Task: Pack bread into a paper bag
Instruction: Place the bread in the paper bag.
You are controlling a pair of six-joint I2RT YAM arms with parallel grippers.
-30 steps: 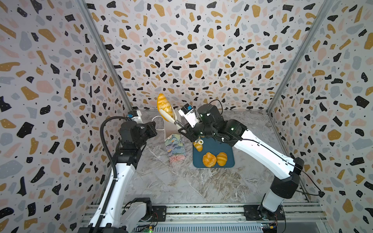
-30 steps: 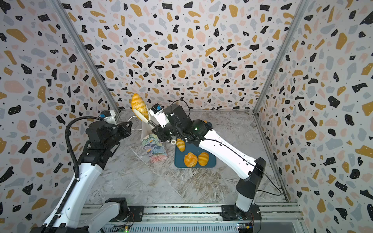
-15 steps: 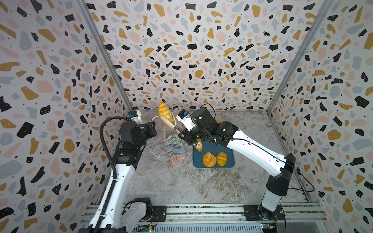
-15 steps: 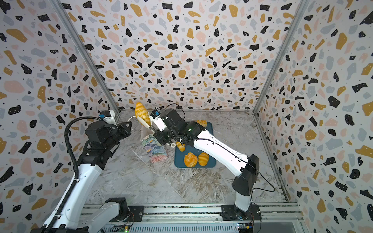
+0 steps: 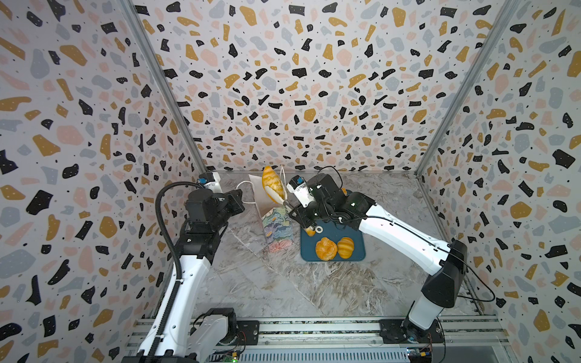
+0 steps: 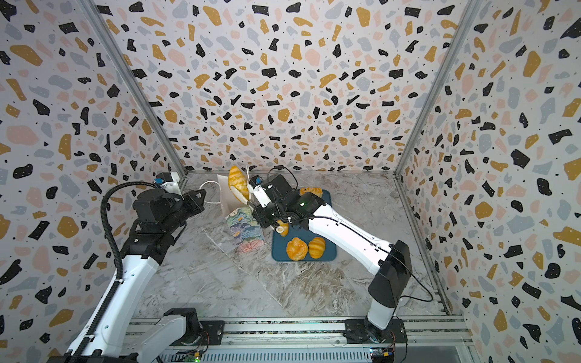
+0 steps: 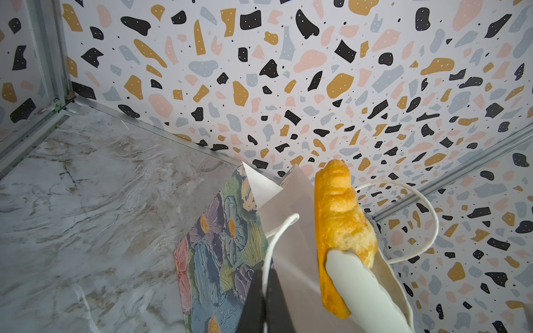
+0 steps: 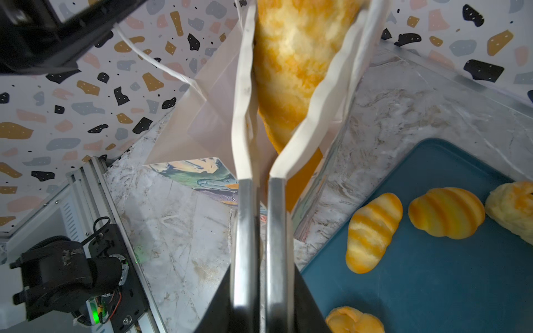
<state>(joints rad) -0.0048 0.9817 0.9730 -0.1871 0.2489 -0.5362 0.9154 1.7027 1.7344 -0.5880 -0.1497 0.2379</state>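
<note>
The right fingers (image 8: 245, 115) clamp the flat golden oval loaf (image 5: 272, 185) at the mouth of the pastel-printed paper bag (image 5: 276, 229). The left fingers (image 7: 253, 297) pinch its white cord handle (image 7: 284, 225). The loaf is best lowered end-first and released once inside.

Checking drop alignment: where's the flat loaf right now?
In both top views the flat loaf is pinched by the right gripper at the paper bag's open mouth, just left of the teal tray.

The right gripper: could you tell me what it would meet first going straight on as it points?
Past the flat loaf the right gripper holds, probably the white inner wall of the paper bag; depth is unclear.
</note>
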